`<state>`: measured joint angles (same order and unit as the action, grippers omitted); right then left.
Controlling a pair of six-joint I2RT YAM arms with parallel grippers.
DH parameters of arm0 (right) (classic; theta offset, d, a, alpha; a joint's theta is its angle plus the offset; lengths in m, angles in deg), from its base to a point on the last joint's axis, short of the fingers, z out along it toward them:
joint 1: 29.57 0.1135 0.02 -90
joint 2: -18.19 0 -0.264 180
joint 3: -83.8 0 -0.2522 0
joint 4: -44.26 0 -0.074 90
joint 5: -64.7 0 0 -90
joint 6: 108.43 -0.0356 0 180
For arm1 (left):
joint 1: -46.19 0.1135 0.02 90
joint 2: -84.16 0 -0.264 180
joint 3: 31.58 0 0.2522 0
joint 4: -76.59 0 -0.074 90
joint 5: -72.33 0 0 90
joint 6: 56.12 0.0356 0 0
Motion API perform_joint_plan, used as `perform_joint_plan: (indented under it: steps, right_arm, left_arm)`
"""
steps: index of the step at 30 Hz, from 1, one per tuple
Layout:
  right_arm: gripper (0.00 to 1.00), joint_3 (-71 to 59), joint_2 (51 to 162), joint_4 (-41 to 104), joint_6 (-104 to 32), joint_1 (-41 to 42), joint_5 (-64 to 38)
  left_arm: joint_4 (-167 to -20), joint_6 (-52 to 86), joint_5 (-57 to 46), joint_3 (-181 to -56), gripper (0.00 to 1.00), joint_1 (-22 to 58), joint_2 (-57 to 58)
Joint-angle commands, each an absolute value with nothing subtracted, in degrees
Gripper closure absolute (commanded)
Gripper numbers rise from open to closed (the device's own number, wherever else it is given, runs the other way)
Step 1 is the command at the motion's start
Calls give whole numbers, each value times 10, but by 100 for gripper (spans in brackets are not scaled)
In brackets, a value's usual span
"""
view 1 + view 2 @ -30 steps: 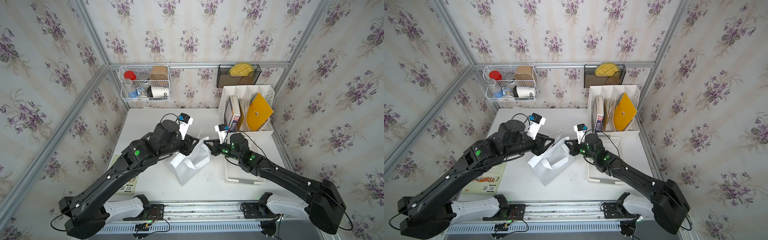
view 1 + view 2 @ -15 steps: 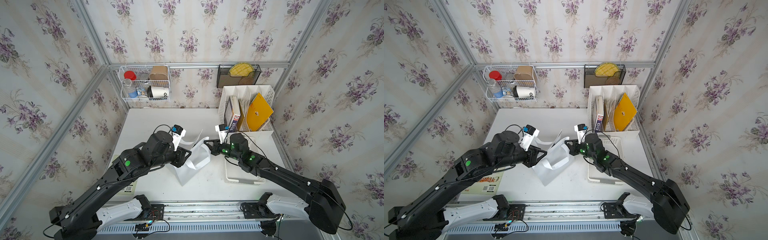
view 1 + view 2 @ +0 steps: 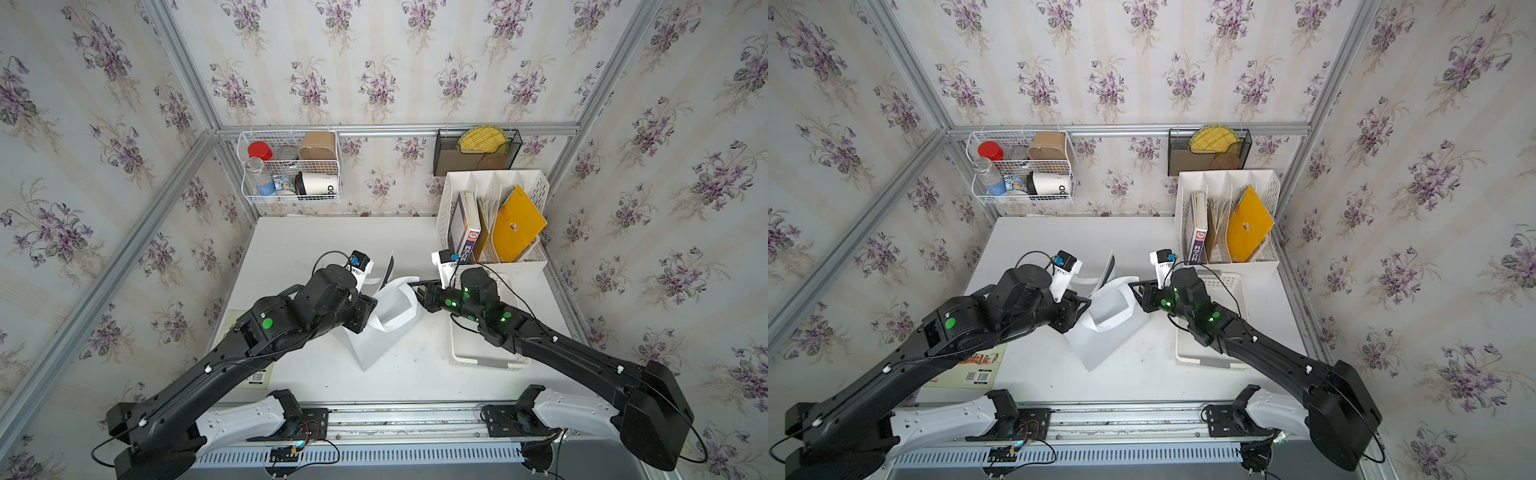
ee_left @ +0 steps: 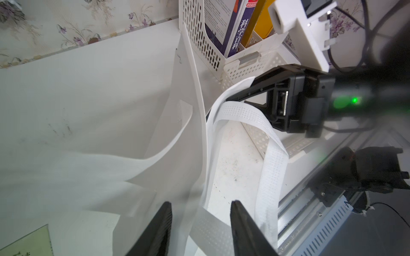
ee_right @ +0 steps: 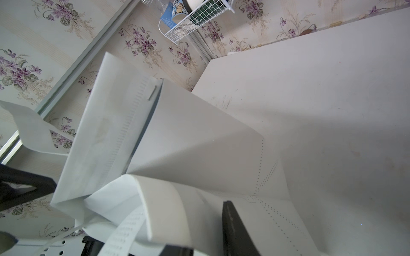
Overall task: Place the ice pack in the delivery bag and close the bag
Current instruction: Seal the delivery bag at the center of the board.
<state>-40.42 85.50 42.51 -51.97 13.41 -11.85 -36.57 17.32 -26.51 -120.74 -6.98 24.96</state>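
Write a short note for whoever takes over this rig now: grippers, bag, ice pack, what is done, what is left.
The left gripper is open, jaws on either side of the delivery bag rim, not clamped.
The right gripper is open; a handle strap lies between its jaws.
The bag is on the table between both grippers, mouth up.
The ice pack shows in no view; maybe inside the bag, unconfirmed.
Done: unclear. Left: look into the bag; if the pack is absent, find and place it.
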Motion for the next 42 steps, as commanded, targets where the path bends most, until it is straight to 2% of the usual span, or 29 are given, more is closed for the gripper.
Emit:
perform_joint_plan:
  steps: [1,6,13,21,25,30,35,42]
  right_arm:
    - [65,-404,845,418,-520,137,-120]
    - [47,-381,799,345,-496,140,-156]
    - [42,-316,725,186,-482,163,-253]
    - [44,-242,772,140,-465,319,-336]
    - [46,-248,805,187,-473,346,-321]
    - [53,-275,841,236,-486,353,-330]
    - [60,-305,854,285,-496,352,-359]
    - [62,-335,854,328,-519,341,-373]
  left_arm:
    - [-370,201,-305,-1210,50,-70,254]
    - [-365,215,-282,-1216,49,-70,235]
    - [-383,221,-254,-1220,46,-70,221]
    - [-389,226,-249,-1221,46,-70,206]
    - [-390,217,-280,-1221,46,-69,201]
    - [-413,184,-295,-1217,46,-63,205]
    - [-469,142,-230,-1200,50,-35,211]
    - [-546,73,-86,-1158,58,40,210]
